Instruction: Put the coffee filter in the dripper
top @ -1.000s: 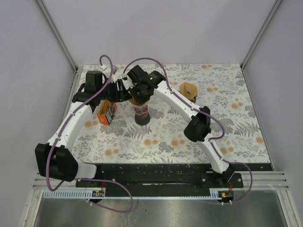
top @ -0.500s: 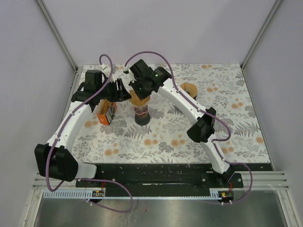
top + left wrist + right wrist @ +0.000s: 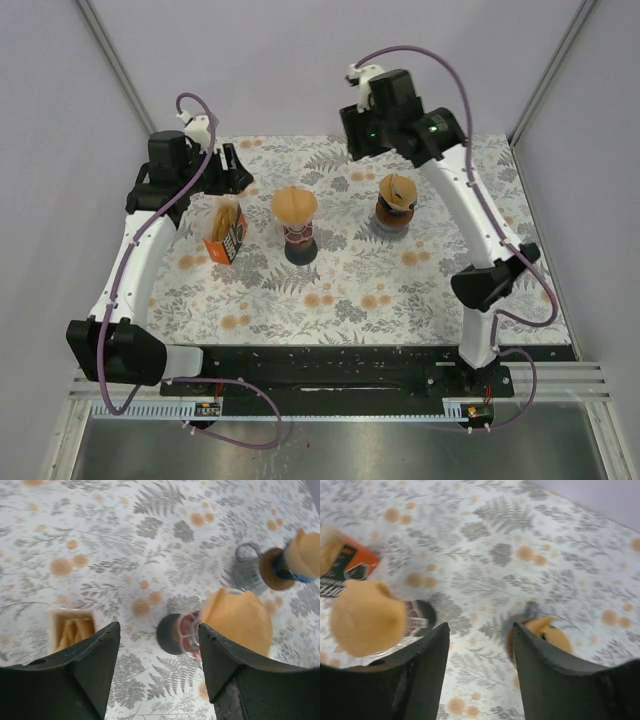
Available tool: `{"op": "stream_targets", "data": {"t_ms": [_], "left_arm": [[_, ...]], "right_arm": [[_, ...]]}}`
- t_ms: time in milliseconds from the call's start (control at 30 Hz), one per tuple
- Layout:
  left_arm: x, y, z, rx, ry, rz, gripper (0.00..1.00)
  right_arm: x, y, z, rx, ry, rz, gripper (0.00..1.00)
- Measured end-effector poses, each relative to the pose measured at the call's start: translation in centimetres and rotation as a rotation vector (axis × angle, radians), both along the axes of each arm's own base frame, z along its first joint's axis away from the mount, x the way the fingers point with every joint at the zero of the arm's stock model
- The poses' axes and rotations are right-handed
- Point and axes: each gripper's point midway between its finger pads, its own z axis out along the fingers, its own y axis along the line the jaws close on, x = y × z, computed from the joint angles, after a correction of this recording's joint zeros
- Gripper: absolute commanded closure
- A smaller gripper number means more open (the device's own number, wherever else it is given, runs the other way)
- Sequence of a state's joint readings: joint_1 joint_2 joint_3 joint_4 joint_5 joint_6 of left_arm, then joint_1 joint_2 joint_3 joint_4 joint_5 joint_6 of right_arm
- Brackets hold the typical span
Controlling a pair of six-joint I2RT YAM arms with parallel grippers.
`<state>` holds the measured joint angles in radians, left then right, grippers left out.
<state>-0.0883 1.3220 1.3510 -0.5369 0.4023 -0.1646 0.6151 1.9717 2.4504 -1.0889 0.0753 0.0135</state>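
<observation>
A tan paper coffee filter (image 3: 294, 204) sits in the clear dripper (image 3: 299, 233), which stands on a dark round base mid-table. The left wrist view has the same filter (image 3: 241, 621) at its right. In the right wrist view the filter (image 3: 366, 618) lies at the left. My left gripper (image 3: 159, 630) hangs open to the left of the dripper, holding nothing. Raised behind and to the right of it, my right gripper (image 3: 480, 627) is open too and holds nothing.
An orange box of filters (image 3: 227, 232) stands just left of the dripper. A second dripper with a wooden collar and a filter (image 3: 397, 198) stands to its right. The flowered cloth (image 3: 480, 260) covers the table, with walls at the back and both sides.
Both arms have drawn back from the dripper, the right one rising far up and to the back right. The right gripper has opened, the left has opened wider, and the filter stays in the dripper.
</observation>
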Motion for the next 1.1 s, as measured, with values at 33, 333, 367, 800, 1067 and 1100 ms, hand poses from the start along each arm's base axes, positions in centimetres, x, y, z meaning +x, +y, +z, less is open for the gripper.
{"op": "stream_targets", "data": {"t_ms": [33, 333, 367, 800, 1067, 1100], "left_arm": [[0.3, 0.9, 0.1, 0.011, -0.008, 0.025, 0.24], [2.5, 10.8, -0.2, 0.161, -0.054, 0.32, 0.01], [2.6, 11.8, -0.4, 0.173, -0.057, 0.348, 0.01], [2.2, 18.7, -8.0, 0.271, -0.018, 0.526, 0.01], [1.9, 18.6, -11.4, 0.264, -0.038, 0.526, 0.01], [1.7, 18.6, -11.8, 0.262, -0.039, 0.525, 0.01]], "right_arm": [[0.5, -1.6, 0.5, 0.002, -0.014, -0.038, 0.17], [2.4, -21.2, -1.1, 0.019, -0.046, -0.496, 0.01], [2.1, -22.8, -1.6, 0.025, -0.045, -0.537, 0.01], [-1.0, -33.6, -9.2, 0.079, -0.127, -0.864, 0.01], [-1.5, -34.5, -14.4, 0.082, -0.185, -0.898, 0.0], [-1.6, -34.5, -15.0, 0.086, -0.195, -0.897, 0.01]]}}
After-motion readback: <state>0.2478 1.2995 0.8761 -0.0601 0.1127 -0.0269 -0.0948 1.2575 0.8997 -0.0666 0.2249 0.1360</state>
